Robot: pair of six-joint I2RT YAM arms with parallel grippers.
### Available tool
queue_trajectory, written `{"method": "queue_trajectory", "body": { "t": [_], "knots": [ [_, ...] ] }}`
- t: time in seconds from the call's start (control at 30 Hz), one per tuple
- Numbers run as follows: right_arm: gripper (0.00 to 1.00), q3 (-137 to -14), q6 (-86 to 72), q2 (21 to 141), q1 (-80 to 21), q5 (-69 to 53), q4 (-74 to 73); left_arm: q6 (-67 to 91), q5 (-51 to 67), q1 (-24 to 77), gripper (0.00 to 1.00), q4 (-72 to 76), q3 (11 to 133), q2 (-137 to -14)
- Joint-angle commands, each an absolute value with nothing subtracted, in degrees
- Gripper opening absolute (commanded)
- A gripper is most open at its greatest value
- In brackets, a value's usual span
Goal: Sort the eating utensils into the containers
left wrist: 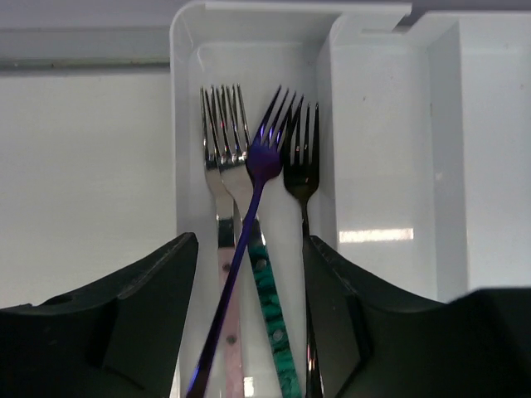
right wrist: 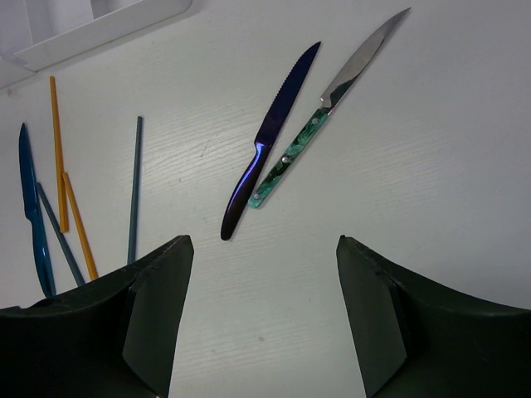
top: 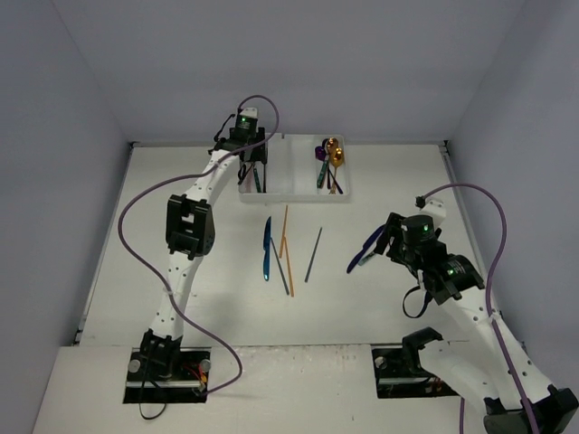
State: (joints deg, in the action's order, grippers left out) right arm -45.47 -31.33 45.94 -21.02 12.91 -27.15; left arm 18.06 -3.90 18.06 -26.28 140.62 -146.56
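Two knives lie on the table [right wrist: 431,249] just ahead of the right gripper [right wrist: 264,245]: a purple knife [right wrist: 270,141] and a teal-handled knife [right wrist: 323,108], side by side, handles close enough that contact cannot be ruled out, blades fanning apart. The right gripper hangs above them with fingers spread and nothing between them. The left gripper [left wrist: 249,240], likewise spread and holding nothing, sits over the left-end compartment of the white cutlery tray [left wrist: 187,124], where a purple fork [left wrist: 264,162] lies slantwise across two silver forks [left wrist: 222,141] beside a black fork [left wrist: 300,166]. Spoons [top: 330,155] occupy the right-end compartment. Further left on the table remain a blue knife [right wrist: 33,207], two orange chopsticks [right wrist: 56,141] and two grey-blue chopsticks [right wrist: 134,191]. Assessment: the step in hand is the left arm's release of the purple fork into the tray. Recommended for the right arm: take the purple knife toward its blade, where the gap to its neighbour is widest; turn the wrist so the fingers straddle its width; descend until the tips meet the table before closing. Risks noted: catching both handles at once, and thin flat stock pivoting if gripped far off its middle.
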Motion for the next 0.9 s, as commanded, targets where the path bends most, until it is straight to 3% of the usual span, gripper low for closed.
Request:
{"method": "queue_trajectory", "body": {
  "t": [0.0, 0.47, 0.87],
  "knots": [
    [0.68, -47.44, -29.9, 47.69, -20.83, 12.22, -26.36, 18.61, -3.6, 18.27, 0.52, -23.9, 133.85, -131.56],
    [0.68, -50.15, -33.11, 59.83, -20.74, 17.84, -26.15, 24.21, -4.04, 27.98, 0.52, -31.8, 90.2, -97.03],
    [0.67, -50.3, -33.07, 61.58, -20.74, 18.04, -25.75, 36.5, -4.6, 37.33, 0.51, -34.63, 76.75, -97.56]
  ]
}}
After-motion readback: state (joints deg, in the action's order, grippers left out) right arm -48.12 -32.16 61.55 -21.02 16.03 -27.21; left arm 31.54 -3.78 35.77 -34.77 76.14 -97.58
